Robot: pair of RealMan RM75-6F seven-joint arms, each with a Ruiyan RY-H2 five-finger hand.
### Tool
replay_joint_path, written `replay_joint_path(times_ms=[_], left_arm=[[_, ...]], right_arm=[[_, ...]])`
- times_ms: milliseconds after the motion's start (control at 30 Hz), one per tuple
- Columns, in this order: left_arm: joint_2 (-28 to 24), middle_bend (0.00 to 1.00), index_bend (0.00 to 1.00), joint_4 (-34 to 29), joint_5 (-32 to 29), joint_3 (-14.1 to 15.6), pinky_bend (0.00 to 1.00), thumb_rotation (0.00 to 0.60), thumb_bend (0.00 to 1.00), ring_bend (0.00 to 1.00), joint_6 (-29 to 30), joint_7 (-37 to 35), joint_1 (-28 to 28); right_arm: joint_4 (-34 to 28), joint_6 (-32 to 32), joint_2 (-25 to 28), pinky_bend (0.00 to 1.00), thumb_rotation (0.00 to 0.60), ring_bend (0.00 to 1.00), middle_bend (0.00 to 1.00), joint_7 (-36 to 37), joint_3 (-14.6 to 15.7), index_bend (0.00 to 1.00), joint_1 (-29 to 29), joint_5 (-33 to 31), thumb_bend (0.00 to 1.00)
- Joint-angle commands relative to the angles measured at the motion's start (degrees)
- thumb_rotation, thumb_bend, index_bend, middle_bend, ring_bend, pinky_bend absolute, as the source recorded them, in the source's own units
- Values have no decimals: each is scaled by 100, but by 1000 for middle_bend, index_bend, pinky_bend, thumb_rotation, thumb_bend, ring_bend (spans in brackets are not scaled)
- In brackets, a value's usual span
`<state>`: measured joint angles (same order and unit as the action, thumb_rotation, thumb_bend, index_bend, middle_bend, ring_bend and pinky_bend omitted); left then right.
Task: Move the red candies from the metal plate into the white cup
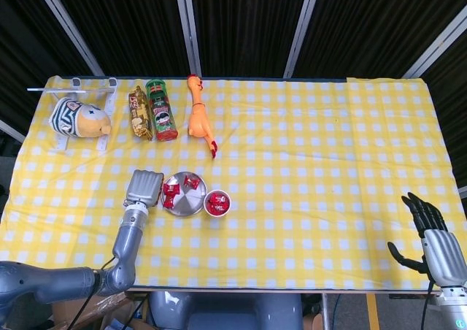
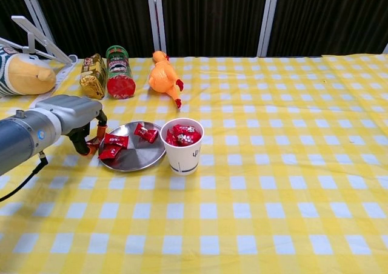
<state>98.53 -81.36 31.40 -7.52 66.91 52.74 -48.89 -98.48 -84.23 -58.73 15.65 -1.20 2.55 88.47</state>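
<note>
**Small, crinkly candies left on the plate, cup already part filled**

The table (image 1: 306,198), under a yellow checked cloth, carries everything. The metal plate (image 2: 136,159) is shallow, shiny and probably light, so a sideways push on it could make it slide; it lies just left of the white cup (image 2: 182,156), the two rims touching or nearly so. The cup looks like thin paper, easy to tip, and it already holds a heap of red wrapped pieces reaching to its rim.

The left robot hand (image 2: 76,119) sits at the plate's left edge, its fingers curled downward beside the nearest sweets; whether it has one pinched I cannot tell. The right robot hand (image 1: 430,239) hovers above the table's near right corner, fingers spread, grasping nothing.

The red candies (image 2: 115,145) still on the plate number perhaps three or four: glossy red wrappers with white print. I judge them very light, with slick, crackling film over a firmer core. The best hold is likely a pinch across the thick middle, not the twisted ends, which would slip or tear.
</note>
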Motion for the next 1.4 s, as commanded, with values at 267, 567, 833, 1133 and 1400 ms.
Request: replay_joint_path(times_ms=[267,567,833,1133,1400], left_arm=[[-582,950,489,-762,381,-57,985,600,404,1000,248,-140,154],[-1342,950,481,-1996,826,-412,985,600,405,1000,493,-124,36],[-1020,948,478,-2466,949,-448,985,600,404,1000,509,254,-320],[-99,936,466,-2062,911,-468,985,600,395,999,412,629,-821],[310,915,445,-1703,543,-521,985,600,291,990,417,929,-1061]], right_arm=[[-6,-11,1,0,600,0,0,6,-1,0,-9,-6,385],[-6,26,-10,0,600,0,0,-31,-6,0,14,-12,386],[-6,1,-5,0,600,0,0,-14,-8,0,3,-7,386],[-6,-10,12,0,600,0,0,40,-15,0,-4,-19,386],[2,-16,27,0,600,0,0,100,-19,0,-1,-5,386]])
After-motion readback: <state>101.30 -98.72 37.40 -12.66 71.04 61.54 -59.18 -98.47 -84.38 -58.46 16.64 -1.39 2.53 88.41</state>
